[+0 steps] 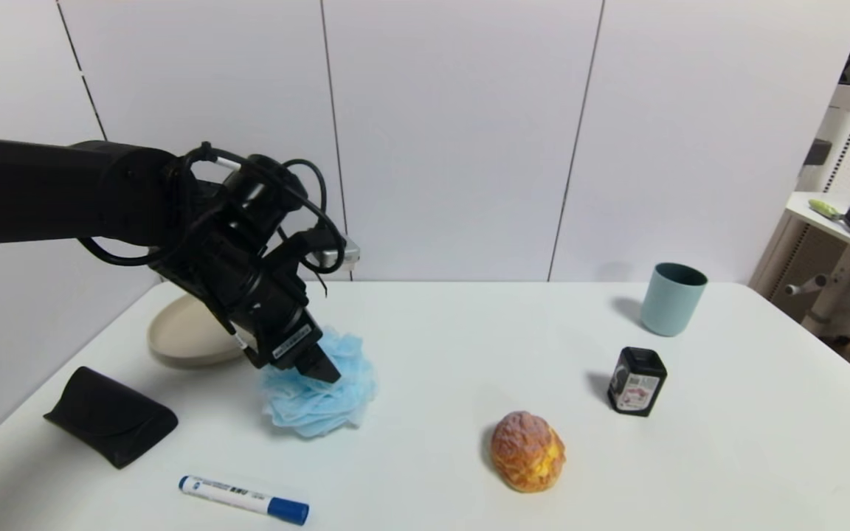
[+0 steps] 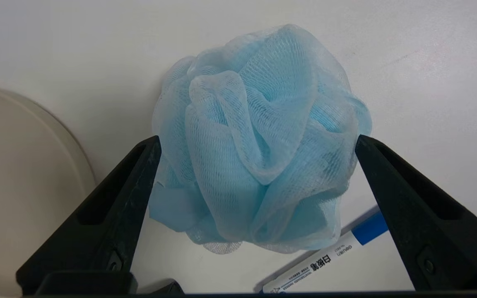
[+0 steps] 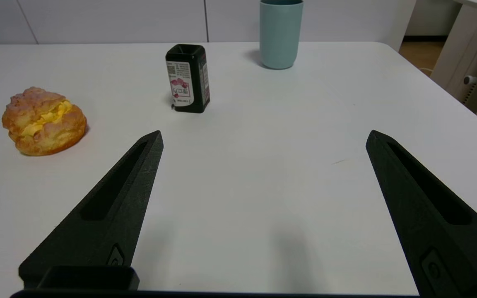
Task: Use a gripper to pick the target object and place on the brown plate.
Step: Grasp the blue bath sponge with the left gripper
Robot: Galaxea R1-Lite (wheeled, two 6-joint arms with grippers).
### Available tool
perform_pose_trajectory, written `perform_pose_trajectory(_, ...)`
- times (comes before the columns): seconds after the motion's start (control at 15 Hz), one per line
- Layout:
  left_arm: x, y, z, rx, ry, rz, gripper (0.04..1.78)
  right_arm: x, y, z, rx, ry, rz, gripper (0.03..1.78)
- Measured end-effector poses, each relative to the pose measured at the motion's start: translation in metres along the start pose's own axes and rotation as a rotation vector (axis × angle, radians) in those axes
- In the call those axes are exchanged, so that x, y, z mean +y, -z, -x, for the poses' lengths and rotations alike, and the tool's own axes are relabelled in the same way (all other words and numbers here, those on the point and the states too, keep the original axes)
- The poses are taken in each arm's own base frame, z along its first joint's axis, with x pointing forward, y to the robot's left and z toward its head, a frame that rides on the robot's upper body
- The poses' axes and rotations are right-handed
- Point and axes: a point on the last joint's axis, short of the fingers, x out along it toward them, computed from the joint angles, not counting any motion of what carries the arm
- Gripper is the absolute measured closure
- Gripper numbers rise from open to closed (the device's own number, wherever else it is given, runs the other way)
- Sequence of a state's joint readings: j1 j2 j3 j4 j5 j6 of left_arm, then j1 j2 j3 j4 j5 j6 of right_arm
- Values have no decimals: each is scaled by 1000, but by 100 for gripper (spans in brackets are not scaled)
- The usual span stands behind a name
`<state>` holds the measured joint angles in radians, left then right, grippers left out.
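The light-blue mesh pouf (image 1: 325, 402) sits on the white table, just right of the beige plate (image 1: 181, 335). My left gripper (image 1: 319, 366) is tilted down onto the pouf from the left. In the left wrist view the gripper (image 2: 257, 138) is open, with one black finger on each side of the pouf (image 2: 259, 124) and the tips at its edges. The plate's rim (image 2: 56, 136) shows beside it there. My right gripper (image 3: 263, 134) is open and empty above bare table; it does not show in the head view.
A black glasses case (image 1: 109, 417) lies front left and a blue-capped marker (image 1: 243, 499) lies in front of the pouf. A cream-puff bun (image 1: 528, 451), a small black box (image 1: 637, 381) and a teal cup (image 1: 672, 299) stand to the right.
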<state>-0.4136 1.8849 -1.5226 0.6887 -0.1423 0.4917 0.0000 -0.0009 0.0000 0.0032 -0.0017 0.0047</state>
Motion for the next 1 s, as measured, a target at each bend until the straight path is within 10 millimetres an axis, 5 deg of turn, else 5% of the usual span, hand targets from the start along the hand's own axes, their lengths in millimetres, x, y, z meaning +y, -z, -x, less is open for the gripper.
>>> perform_pose_trajectory(0.93,7,9,-56,119,59,30,13,0,0,0,0,0,0,12)
perform_pose_trajectory(1.0,7,9,-58,122,62,30,25,0,0,0,0,0,0,12)
